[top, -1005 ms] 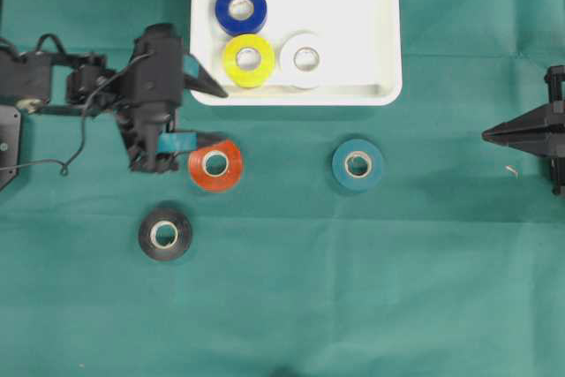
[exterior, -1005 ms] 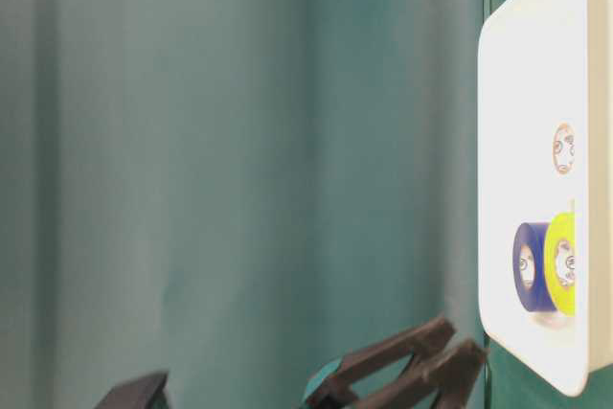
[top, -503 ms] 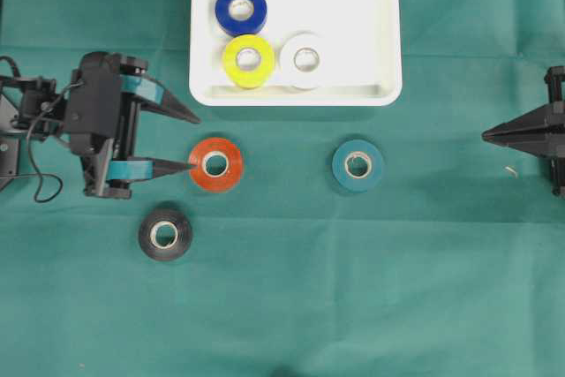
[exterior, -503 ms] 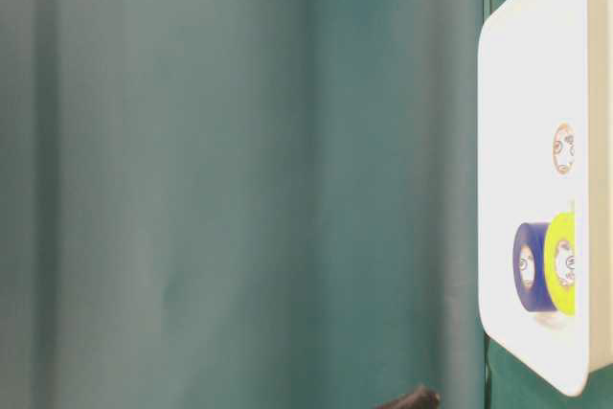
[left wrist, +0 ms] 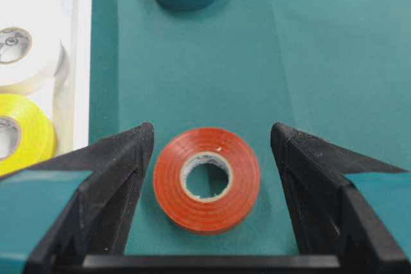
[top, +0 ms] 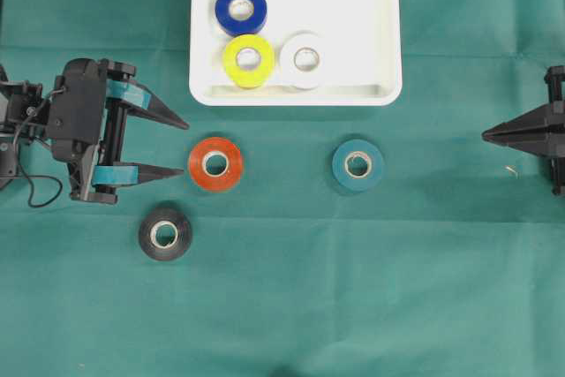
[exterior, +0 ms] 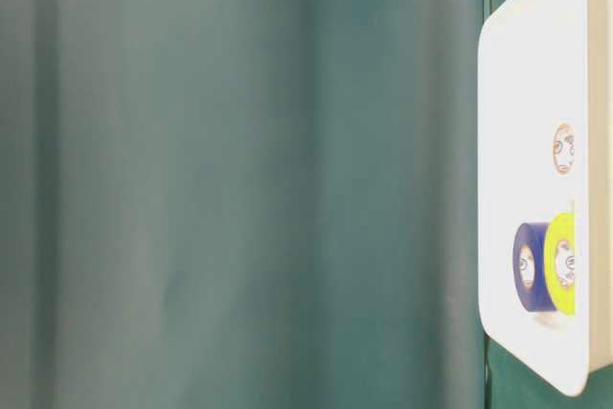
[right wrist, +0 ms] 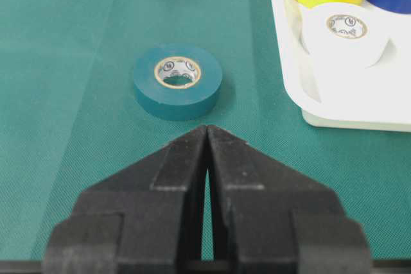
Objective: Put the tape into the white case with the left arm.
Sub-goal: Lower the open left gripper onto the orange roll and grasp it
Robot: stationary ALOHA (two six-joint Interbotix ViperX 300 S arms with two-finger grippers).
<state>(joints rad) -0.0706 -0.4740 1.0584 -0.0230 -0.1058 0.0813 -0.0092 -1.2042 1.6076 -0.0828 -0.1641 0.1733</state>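
Overhead view: the left gripper (top: 181, 145) lies level at the left, its two pointed fingers spread wide and gripping nothing, tips just left of the orange tape (top: 215, 164) flat on the green cloth (top: 371, 289). Farther back sits the white case (top: 380, 6), holding blue (top: 241, 10), yellow (top: 248, 60) and white (top: 305, 60) rolls. A teal roll (top: 357, 164) and black roll (top: 165, 234) lie loose. The right gripper (top: 488, 135) is pinched together, empty.

A matt, finely woven green cloth (top: 371, 289) carries smooth, slightly glossy tape rolls such as the orange roll (left wrist: 207, 178), beside the smooth white plastic case (top: 385, 33) with its faint sheen.
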